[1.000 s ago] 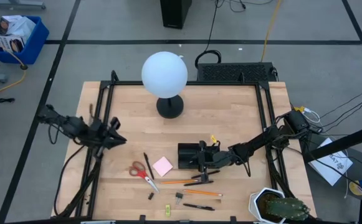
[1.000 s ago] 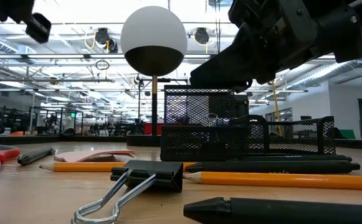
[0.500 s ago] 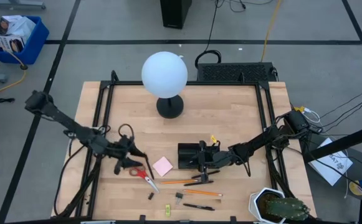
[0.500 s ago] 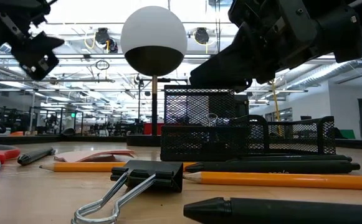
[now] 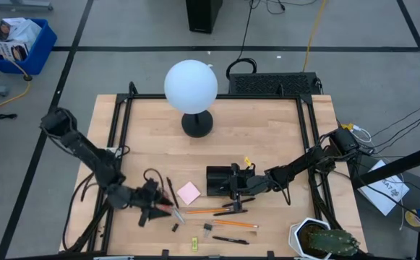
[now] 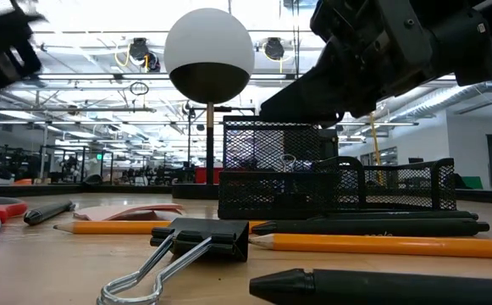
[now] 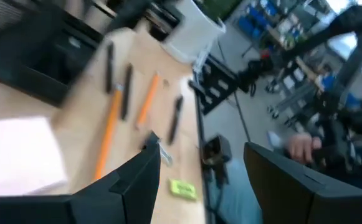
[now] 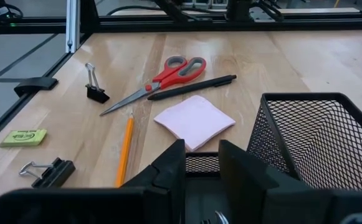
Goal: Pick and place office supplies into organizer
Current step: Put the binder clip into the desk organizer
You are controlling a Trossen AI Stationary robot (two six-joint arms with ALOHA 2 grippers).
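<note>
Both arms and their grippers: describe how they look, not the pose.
Both arms are dark, slim and jointed, with black cables looping beside them. The left gripper has two broad, flat black fingers; the right gripper has two blocky black fingers. No markings are visible.

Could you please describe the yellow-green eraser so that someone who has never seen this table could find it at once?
Start at the white globe lamp and go straight across the table to the opposite edge, past the pink pad and the orange pencils. The eraser lies nearly at that edge, by a black pen. It is the only yellow-green thing, a small flat block.
</note>
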